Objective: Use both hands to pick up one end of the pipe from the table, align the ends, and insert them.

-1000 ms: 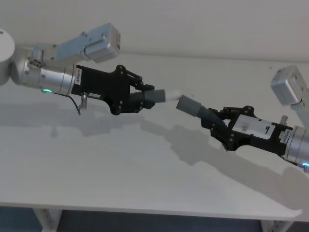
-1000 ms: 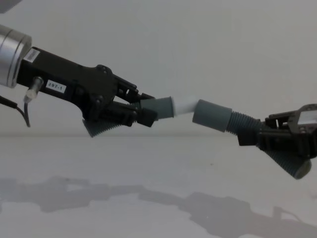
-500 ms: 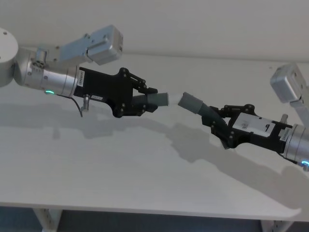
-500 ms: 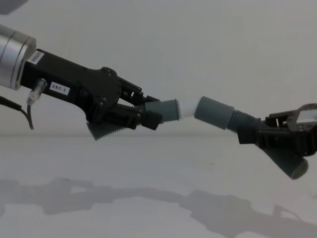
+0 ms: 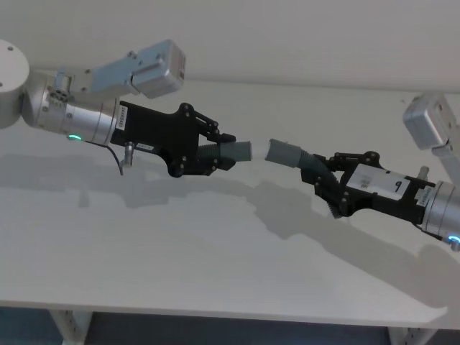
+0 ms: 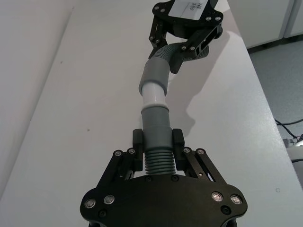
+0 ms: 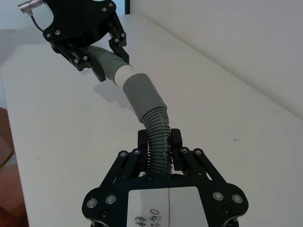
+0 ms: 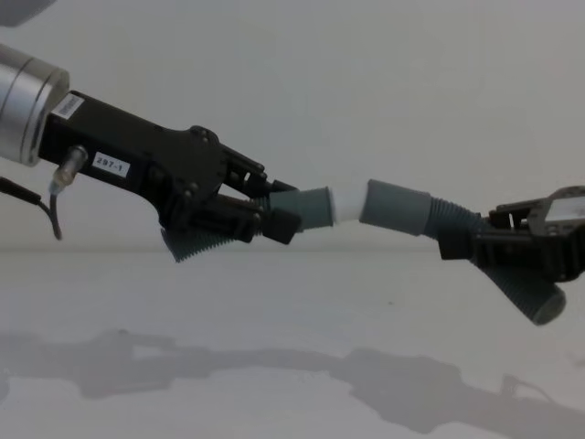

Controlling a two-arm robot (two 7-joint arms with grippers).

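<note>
Chest view: above the desk (image 8: 292, 366), left gripper (image 8: 265, 215) and right gripper (image 8: 475, 247) each clamp a pipe (image 8: 398, 208) piece; white spigot tip (image 8: 347, 205) meets the grey cuff, insertion depth hidden.

You have a plain pale wall (image 8: 384, 82) rising straight behind the table (image 5: 215, 259), meeting its far edge with no gap you can see. Below the table's near edge, two white perforated legs (image 5: 68, 327) stand over a dark blue-grey floor (image 5: 215, 332). Beside one long edge of the table, the left wrist view shows you grey floor (image 6: 284, 90), a black cable (image 6: 289, 130) lying on it, and white cabinet fronts (image 6: 265, 19). Soft shadows fall across the tabletop.
</note>
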